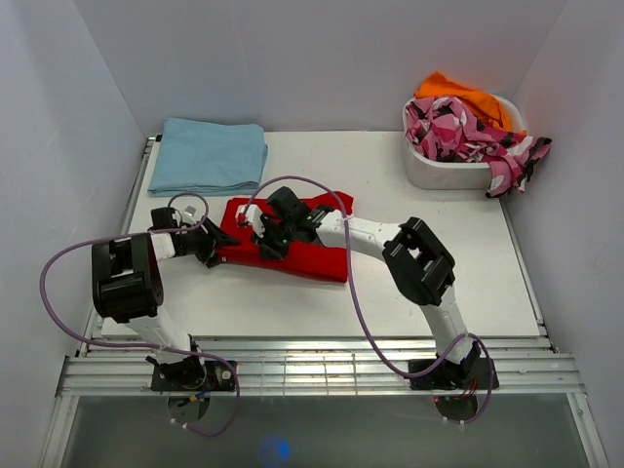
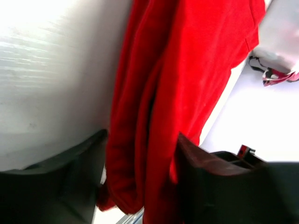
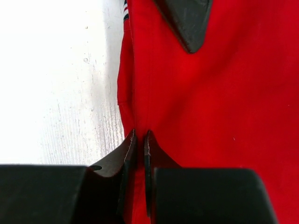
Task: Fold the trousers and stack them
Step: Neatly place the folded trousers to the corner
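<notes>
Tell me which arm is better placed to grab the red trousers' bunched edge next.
Left. The left gripper, open, straddles the bunched edge of the red trousers, one finger each side, so it likely only needs to close. The right gripper is shut on the fabric farther in.

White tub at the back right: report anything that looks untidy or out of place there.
The patterned garment is not fully inside the tub: part of it spills over the right rim and hangs down outside. An orange garment is heaped behind it, unfolded.
</notes>
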Robot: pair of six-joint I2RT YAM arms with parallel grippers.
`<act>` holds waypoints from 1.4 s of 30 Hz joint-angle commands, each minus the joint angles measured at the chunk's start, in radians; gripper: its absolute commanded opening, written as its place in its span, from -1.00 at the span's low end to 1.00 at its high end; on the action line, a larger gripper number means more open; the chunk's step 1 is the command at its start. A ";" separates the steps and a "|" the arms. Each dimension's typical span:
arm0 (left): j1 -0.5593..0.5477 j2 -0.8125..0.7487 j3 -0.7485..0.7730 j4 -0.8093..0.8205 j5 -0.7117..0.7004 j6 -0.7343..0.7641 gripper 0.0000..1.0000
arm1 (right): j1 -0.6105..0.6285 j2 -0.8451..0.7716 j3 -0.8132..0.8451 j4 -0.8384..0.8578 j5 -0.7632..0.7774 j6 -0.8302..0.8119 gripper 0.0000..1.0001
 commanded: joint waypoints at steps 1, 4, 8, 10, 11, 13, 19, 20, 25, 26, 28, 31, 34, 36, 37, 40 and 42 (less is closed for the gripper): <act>-0.012 0.013 -0.033 0.095 0.007 -0.026 0.26 | 0.003 -0.066 0.030 0.043 -0.087 0.034 -0.85; -0.022 0.005 -0.086 0.182 0.016 -0.053 0.17 | -0.001 -0.062 0.032 0.043 -0.080 0.060 -0.85; -0.025 0.000 -0.145 0.296 0.045 -0.113 -0.18 | -0.012 -0.066 0.044 0.011 -0.099 0.116 -0.45; -0.023 -0.019 -0.163 0.319 0.031 -0.110 -0.50 | -0.050 -0.129 -0.021 0.008 -0.107 0.200 0.28; -0.023 -0.026 -0.174 0.334 0.022 -0.115 -0.59 | -0.072 -0.167 -0.067 0.026 -0.122 0.236 0.44; -0.022 -0.032 -0.189 0.348 0.017 -0.135 -0.94 | -0.159 -0.294 -0.175 0.073 -0.130 0.314 0.48; -0.022 -0.053 -0.196 0.356 -0.012 -0.116 -1.00 | -0.434 -0.535 -0.554 0.150 -0.128 0.564 0.56; -0.022 -0.059 -0.194 0.356 -0.010 -0.110 -1.00 | -0.486 -0.551 -0.638 0.175 -0.113 0.581 0.55; -0.022 -0.096 -0.174 0.308 -0.045 -0.078 -1.00 | -0.598 -0.596 -0.833 0.265 -0.076 0.748 0.52; -0.022 -0.096 -0.171 0.293 -0.056 -0.064 -1.00 | -0.606 -0.593 -0.861 0.293 -0.100 0.779 0.52; -0.023 -0.096 -0.168 0.290 -0.062 -0.056 -1.00 | -0.612 -0.571 -0.917 0.365 -0.136 0.860 0.52; -0.026 -0.099 -0.163 0.270 -0.078 -0.032 -1.00 | -0.606 -0.521 -0.958 0.454 -0.160 0.935 0.53; -0.032 -0.115 -0.156 0.241 -0.110 -0.001 -1.00 | -0.601 -0.437 -0.936 0.471 -0.173 0.951 0.52; -0.032 -0.118 -0.154 0.233 -0.122 0.011 -1.00 | -0.594 -0.393 -0.919 0.514 -0.202 0.975 0.48; -0.035 -0.119 -0.154 0.233 -0.125 0.013 -1.00 | -0.589 -0.349 -0.913 0.532 -0.214 0.988 0.45; -0.048 -0.118 -0.136 0.222 -0.136 0.046 -1.00 | -0.555 -0.275 -0.861 0.559 -0.234 1.005 0.25; -0.057 -0.109 -0.116 0.207 -0.131 0.077 -1.00 | -0.547 -0.245 -0.817 0.545 -0.242 1.009 -0.15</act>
